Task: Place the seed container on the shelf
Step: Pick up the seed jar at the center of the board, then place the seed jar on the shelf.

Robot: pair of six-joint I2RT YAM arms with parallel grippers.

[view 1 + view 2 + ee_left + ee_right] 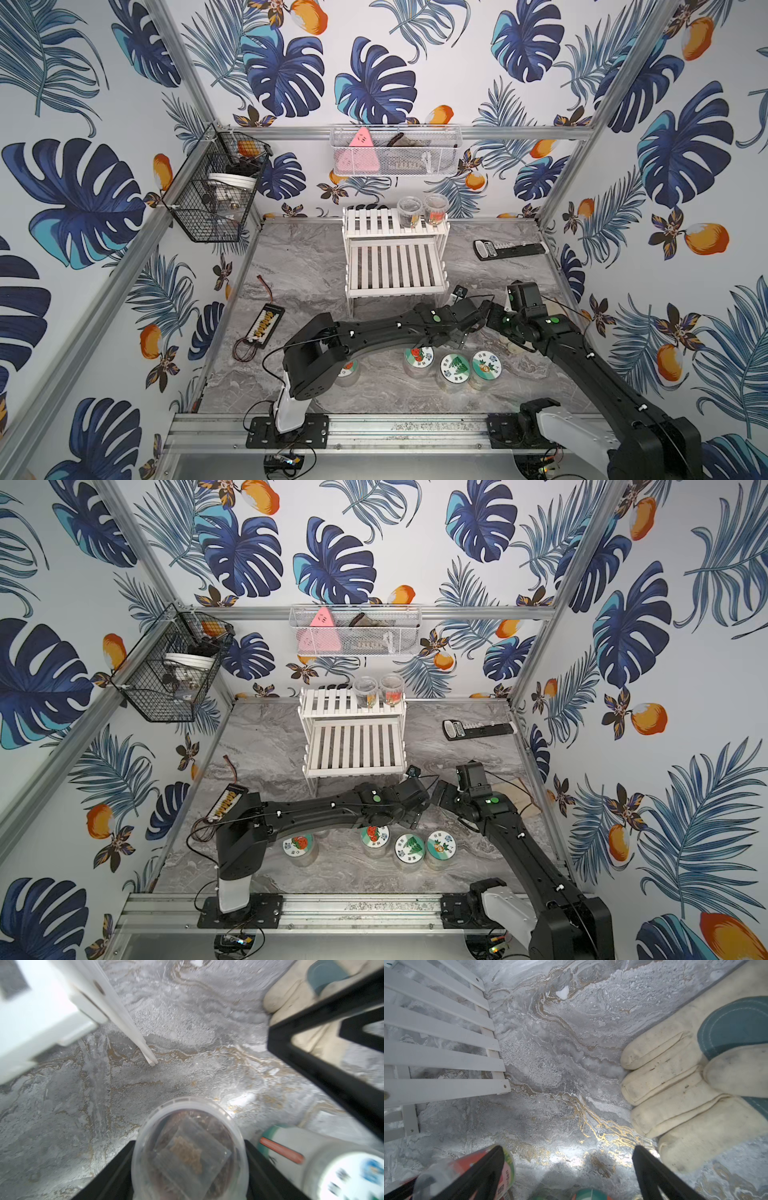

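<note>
With my left gripper [189, 1144] pinching the seed container [190, 1155] above the table [299, 266] near the front corner of the shelf [397, 288], and my right gripper [568, 1148] spread empty, I should raise it above the lower tier, then set it down upright.

Scene is viewed from high at front in both top views, twd rear wall [457, 54]. Wrist cams are held close above tabletop [560, 1064]; shelf [442, 1059] & glove [675, 1084] are shared.
</note>
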